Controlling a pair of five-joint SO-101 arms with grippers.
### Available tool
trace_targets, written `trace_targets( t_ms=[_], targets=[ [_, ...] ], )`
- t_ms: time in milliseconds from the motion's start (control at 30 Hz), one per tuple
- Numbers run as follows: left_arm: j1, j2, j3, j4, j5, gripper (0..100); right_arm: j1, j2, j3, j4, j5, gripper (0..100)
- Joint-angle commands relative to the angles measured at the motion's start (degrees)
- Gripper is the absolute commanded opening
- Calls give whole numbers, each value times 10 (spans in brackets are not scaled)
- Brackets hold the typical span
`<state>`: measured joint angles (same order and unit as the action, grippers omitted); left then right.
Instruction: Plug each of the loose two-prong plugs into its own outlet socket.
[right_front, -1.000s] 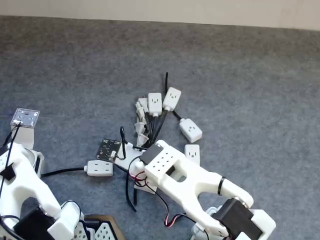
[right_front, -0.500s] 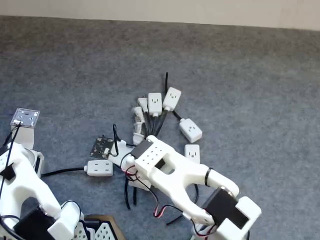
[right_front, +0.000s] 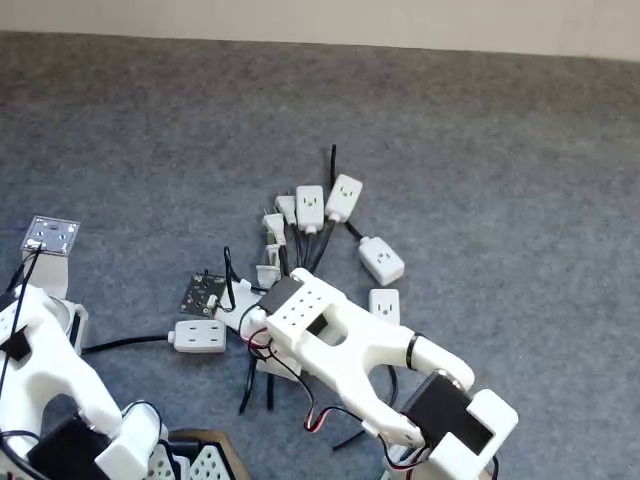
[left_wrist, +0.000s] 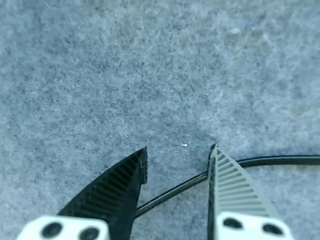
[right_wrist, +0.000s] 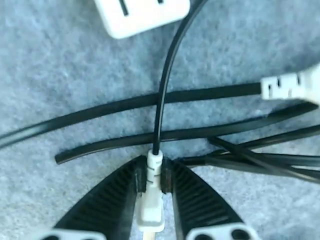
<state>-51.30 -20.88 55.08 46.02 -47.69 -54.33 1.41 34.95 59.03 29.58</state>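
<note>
My right gripper (right_wrist: 153, 170) is shut on a white two-prong plug (right_wrist: 151, 197), whose thin black cord (right_wrist: 167, 85) runs away from the fingertips across the carpet. A white outlet socket (right_wrist: 142, 14) lies just beyond, and another white plug (right_wrist: 292, 86) lies off to one side. In the high view the right arm (right_front: 335, 340) hangs over the tangle of cords, beside a lone outlet (right_front: 198, 337). Several more outlets (right_front: 310, 207) fan out farther back. My left gripper (left_wrist: 177, 155) stands open low over bare carpet, a black cord (left_wrist: 190, 184) passing between its fingers.
Several black cords (right_wrist: 165, 135) cross under the right gripper. Loose white plugs (right_front: 272, 226) lie by the outlet cluster. The left arm (right_front: 50, 380) sits at the near left corner, with a small square board (right_front: 50, 235) behind it. Grey carpet stretches wide at the back and right.
The right arm has swung left and slightly back over the cords, dragging the plug and its cords along. The loose plugs near the cluster shifted. The left arm kept still.
</note>
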Motion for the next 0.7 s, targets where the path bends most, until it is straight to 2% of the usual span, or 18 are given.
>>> trace_targets(
  t_ms=[0,133,367,467,567,667],
  targets=[
    [-4,-2,-2,-4,-5,210,0,2,-12,8,-3,53],
    [-4,-2,-2,-4,-5,209,1,2,-12,8,-5,2],
    [15,-7,-29,2,-4,207,22,-80,-23,7,-59,4],
    [31,-7,-74,53,-3,210,66,-165,-35,7,-106,4],
    [62,-7,-152,143,-1,210,123,-242,-56,9,-169,4],
    [110,-7,-238,215,40,211,173,-296,-59,9,-247,4]
  ],
)
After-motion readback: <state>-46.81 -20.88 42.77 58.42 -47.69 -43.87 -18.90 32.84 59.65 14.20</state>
